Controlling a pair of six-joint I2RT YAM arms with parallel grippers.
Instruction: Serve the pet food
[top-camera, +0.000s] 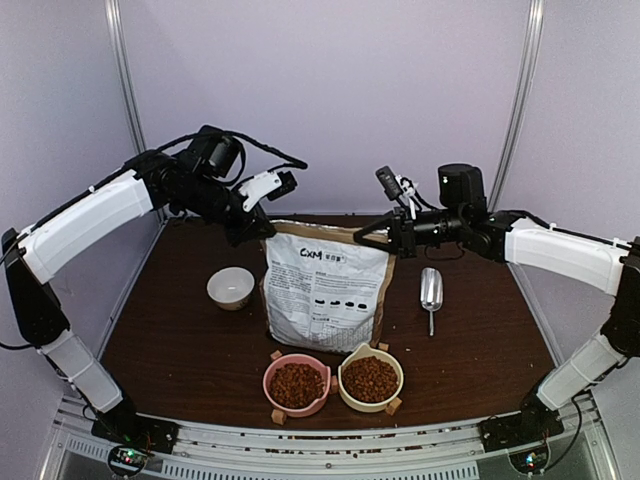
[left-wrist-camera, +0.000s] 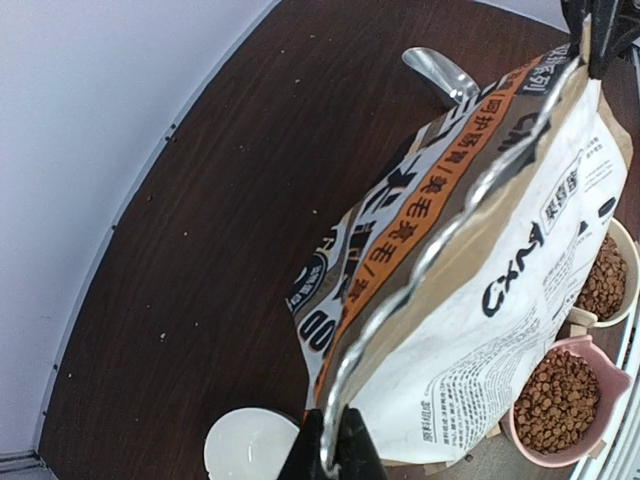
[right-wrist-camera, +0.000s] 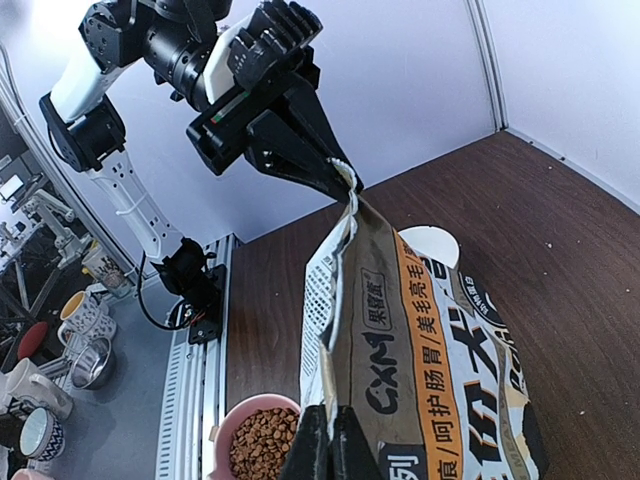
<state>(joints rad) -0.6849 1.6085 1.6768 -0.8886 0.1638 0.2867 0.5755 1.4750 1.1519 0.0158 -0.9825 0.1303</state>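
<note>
The pet food (top-camera: 297, 384) fills a pink bowl (top-camera: 270, 372), and more of it (top-camera: 371, 379) fills a cream bowl (top-camera: 398, 368) at the table's front. Behind them stands the brown-and-white paper bag (top-camera: 325, 290). My left gripper (top-camera: 262, 235) is shut on the bag's top left corner. In the left wrist view its fingers (left-wrist-camera: 312, 452) pinch the silvery top edge of the bag (left-wrist-camera: 470, 260). My right gripper (top-camera: 368, 238) is shut on the top right corner. The right wrist view shows that gripper (right-wrist-camera: 326, 445) clamped on the bag's edge (right-wrist-camera: 430, 340), with kibble (right-wrist-camera: 262, 445) below.
A small empty white bowl (top-camera: 231, 287) sits left of the bag. A metal scoop (top-camera: 431, 290) lies to the bag's right. Small wooden blocks (top-camera: 394, 405) lie around the two filled bowls. Grey walls close in the back and sides.
</note>
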